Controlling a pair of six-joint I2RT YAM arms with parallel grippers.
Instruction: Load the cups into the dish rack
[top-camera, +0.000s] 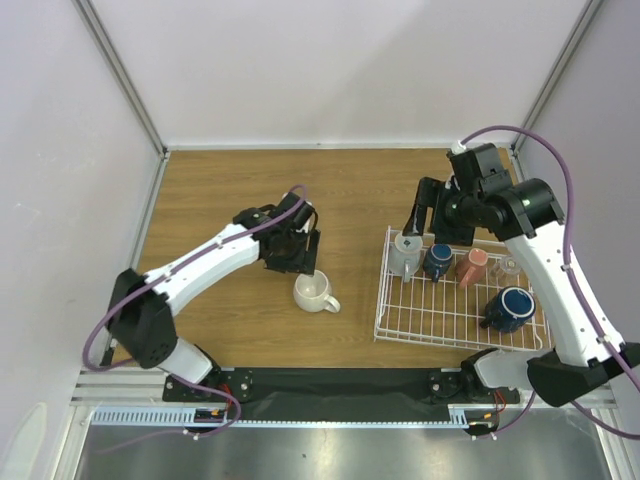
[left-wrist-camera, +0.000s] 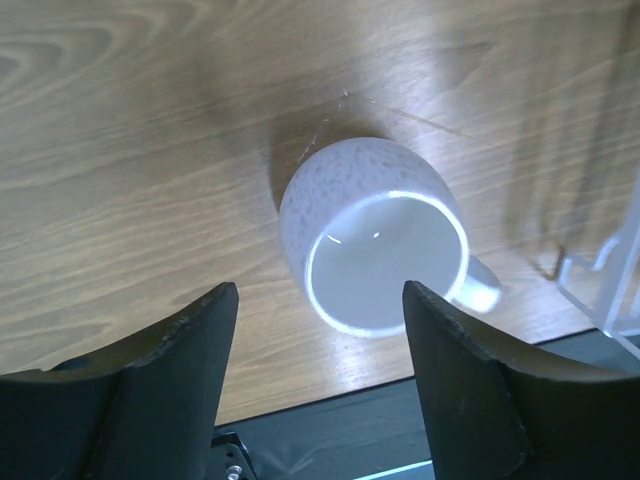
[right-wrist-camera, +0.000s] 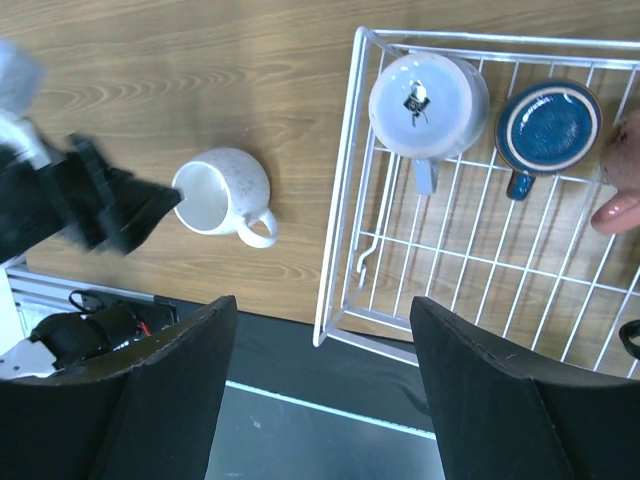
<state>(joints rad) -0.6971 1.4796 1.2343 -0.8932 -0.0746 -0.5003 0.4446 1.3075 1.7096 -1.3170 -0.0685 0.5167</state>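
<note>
A white mug (top-camera: 315, 292) (left-wrist-camera: 375, 250) (right-wrist-camera: 215, 190) stands upright on the wooden surface (top-camera: 220, 200), just left of the rack (top-camera: 385, 290) (right-wrist-camera: 335, 250) and outside it, with its handle pointing toward the rack. The left pincer (top-camera: 300, 262) (left-wrist-camera: 318, 300) hangs over it with its jaws spread wide and nothing between them. From overhead its tips overlap the mug's far rim, so contact cannot be judged; the wrist view shows the mug lower down, between the two fingers (left-wrist-camera: 170, 380).

The right pincer (top-camera: 425, 225) (right-wrist-camera: 322, 305) is also spread and empty, above the rack's far left corner.

In the rack, a grey mug (top-camera: 405, 252) (right-wrist-camera: 428, 105) sits mouth down beside a blue mug (top-camera: 438, 262) (right-wrist-camera: 548, 125). The pink cup (top-camera: 472, 267) (right-wrist-camera: 625, 170) is cut off by the right wrist view's edge. The glass (top-camera: 508, 267) is faint and hard to make out. A second blue mug (top-camera: 510, 308) lies nearer the front, just left of the right arm.
</note>
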